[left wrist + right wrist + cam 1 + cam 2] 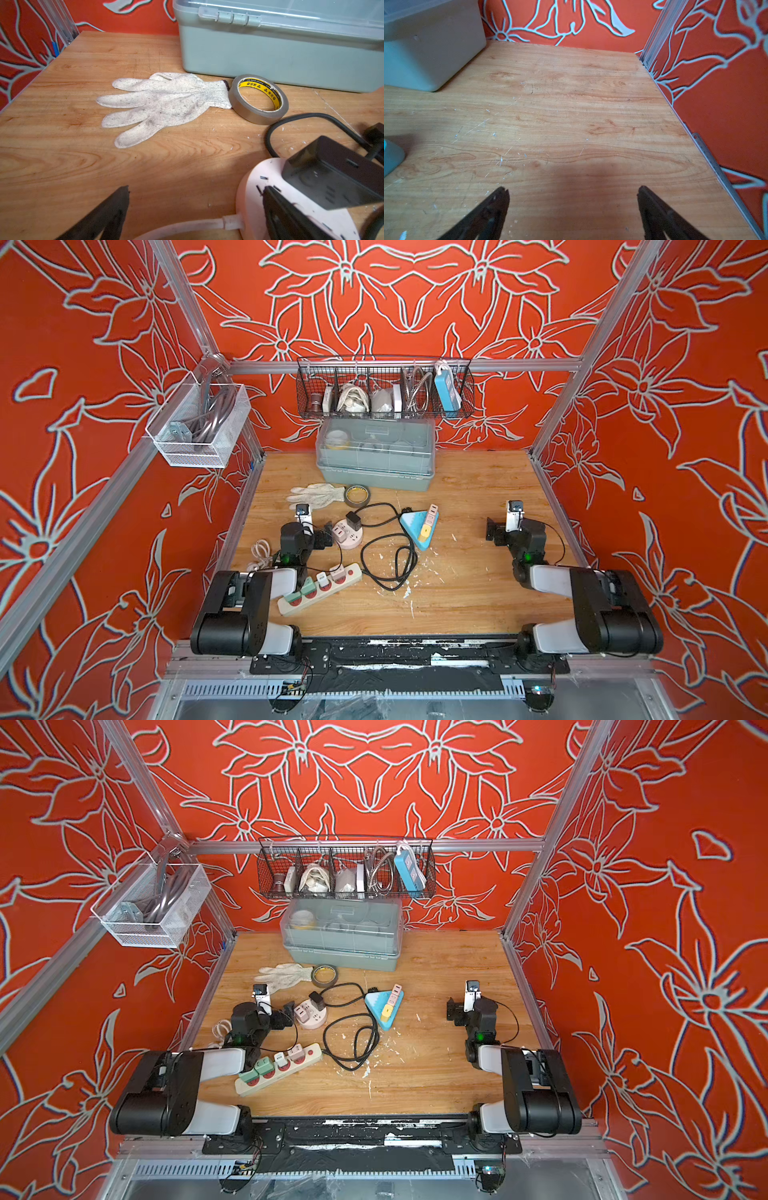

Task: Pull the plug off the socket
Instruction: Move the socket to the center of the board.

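Observation:
A round pink socket lies on the wooden table left of centre. A black plug is seated in its top, and the plug's black cord loops off to the right. My left gripper is open at the socket's left edge. In the left wrist view the gripper has one finger over the socket, close to the plug, and the other over bare table. My right gripper is open over bare wood far to the right.
A white glove, a tape roll and a grey toolbox lie behind the socket. A blue triangular power strip sits to its right. A long white power strip with several plugs lies by the left arm.

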Motion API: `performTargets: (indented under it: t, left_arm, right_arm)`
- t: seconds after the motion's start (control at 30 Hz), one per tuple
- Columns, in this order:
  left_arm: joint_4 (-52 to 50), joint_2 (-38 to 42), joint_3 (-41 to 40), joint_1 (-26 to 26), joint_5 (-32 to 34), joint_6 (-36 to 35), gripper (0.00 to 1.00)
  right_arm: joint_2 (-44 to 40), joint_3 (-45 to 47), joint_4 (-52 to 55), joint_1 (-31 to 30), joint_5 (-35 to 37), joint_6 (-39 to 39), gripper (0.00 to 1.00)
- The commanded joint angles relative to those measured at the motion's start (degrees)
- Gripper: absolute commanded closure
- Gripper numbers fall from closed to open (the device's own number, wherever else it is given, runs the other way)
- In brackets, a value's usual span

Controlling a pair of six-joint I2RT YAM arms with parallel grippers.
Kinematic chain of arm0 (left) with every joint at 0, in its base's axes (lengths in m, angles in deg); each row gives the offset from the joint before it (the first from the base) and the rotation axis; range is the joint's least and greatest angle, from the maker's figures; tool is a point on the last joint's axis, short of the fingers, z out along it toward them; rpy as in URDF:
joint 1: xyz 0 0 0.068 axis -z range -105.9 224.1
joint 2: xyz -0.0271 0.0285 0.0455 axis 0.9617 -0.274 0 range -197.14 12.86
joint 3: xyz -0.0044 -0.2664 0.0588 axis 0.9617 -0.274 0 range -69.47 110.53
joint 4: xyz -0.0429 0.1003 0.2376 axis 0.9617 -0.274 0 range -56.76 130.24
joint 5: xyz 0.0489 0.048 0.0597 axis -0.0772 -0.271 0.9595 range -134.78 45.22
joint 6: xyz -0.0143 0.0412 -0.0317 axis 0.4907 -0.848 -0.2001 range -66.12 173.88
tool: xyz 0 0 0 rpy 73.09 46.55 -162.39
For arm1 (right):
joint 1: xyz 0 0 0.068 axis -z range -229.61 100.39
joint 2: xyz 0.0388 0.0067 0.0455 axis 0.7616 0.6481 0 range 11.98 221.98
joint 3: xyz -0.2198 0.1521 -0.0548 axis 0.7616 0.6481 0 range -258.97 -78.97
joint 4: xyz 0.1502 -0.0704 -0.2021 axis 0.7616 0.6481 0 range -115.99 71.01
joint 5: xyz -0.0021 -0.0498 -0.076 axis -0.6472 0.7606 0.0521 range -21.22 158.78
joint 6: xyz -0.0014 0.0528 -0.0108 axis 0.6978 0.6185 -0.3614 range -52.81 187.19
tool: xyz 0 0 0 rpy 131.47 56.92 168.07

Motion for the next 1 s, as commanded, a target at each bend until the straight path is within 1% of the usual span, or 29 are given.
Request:
performTargets:
  t: [0.0, 0.77, 0.8, 0.83, 0.87, 0.9, 0.93, 0.97]
  left_arm:
    - [1.15, 0.57, -0.86, 0.11, -0.16, -0.63, 0.02]
    - [0.81, 0.49, -0.55, 0.03, -0.25, -0.67, 0.02]
    - [-0.86, 0.61, 0.32, 0.02, 0.01, -0.55, 0.02]
    - [-0.39, 0.79, 0.21, 0.01, 0.26, -0.39, 0.01]
    - [-1.12, 1.44, 0.51, -0.02, -0.61, -0.77, 0.02]
    - [-4.41, 3.15, 1.57, 0.04, -2.3, -1.59, 0.02]
    - [-8.24, 5.14, 2.66, 0.13, -3.15, -1.81, 0.02]
    - [-13.37, 7.77, 4.44, 0.13, -3.09, -1.33, 0.02]
  right_arm:
    - [-0.07, -0.44, 0.78, -0.5, 0.95, 0.0, 0.01]
    - [-0.1, -0.46, 0.78, -0.52, 0.95, -0.01, 0.0]
    - [-0.06, -0.44, 0.87, -0.55, 0.96, -0.04, 0.01]
    - [-0.06, -0.44, 0.74, -0.56, 0.95, -0.05, 0.01]
    - [-0.15, -0.35, 0.69, -0.54, 0.96, -0.05, 0.01]
    - [-0.46, -0.77, 0.93, -0.54, 0.89, 0.2, 0.01]
    - [-1.79, -2.22, 5.29, -0.48, 0.26, -0.08, 0.01]
    - [-3.98, -4.72, 12.46, -0.51, -1.08, -0.51, 0.01]
